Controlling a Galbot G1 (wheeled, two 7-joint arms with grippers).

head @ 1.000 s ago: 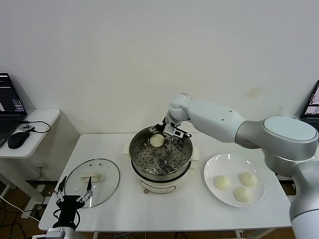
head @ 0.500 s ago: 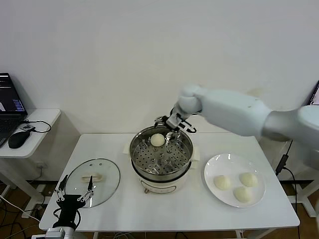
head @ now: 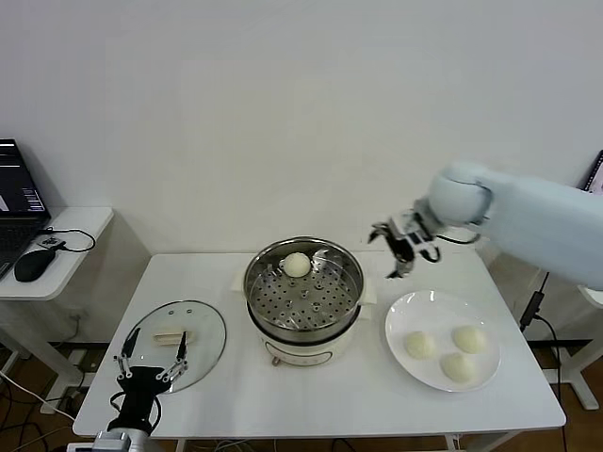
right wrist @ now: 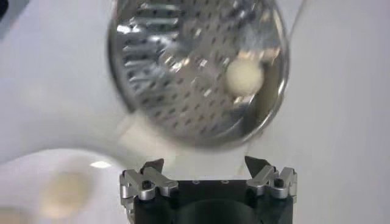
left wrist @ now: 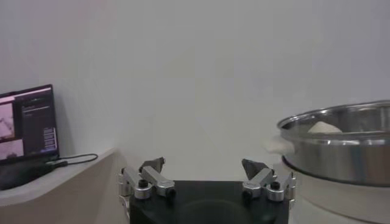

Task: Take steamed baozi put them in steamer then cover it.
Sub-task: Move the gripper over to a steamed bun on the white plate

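Stainless steel gleams at the middle of the white table (head: pixel 311 405), where the steamer (head: pixel 303 292) sits on its cream electric base with the perforated tray exposed and no cover on it. One steamed baozi (head: pixel 297 265) lies on that tray, close to the far rim. The other three baozi (head: pixel 419 345) rest together on a flat white plate (head: pixel 403 315) on the robot's right side of the steamer, well apart from it.

The right gripper (head: pixel 403 247) hangs in the air between the steamer and the plate, above the table's far edge, its fingers spread and holding nothing. From its wrist camera the steamer and its single bun show beyond the parted fingertips.

The glass lid (head: pixel 203 330) lies flat on the table to the robot's left of the steamer. The left gripper (head: pixel 151 358) is parked low at the near left corner, just at the lid's near edge, fingers spread and empty.

A laptop (head: pixel 21 193) and a mouse (head: pixel 33 266) sit on a side table further left.
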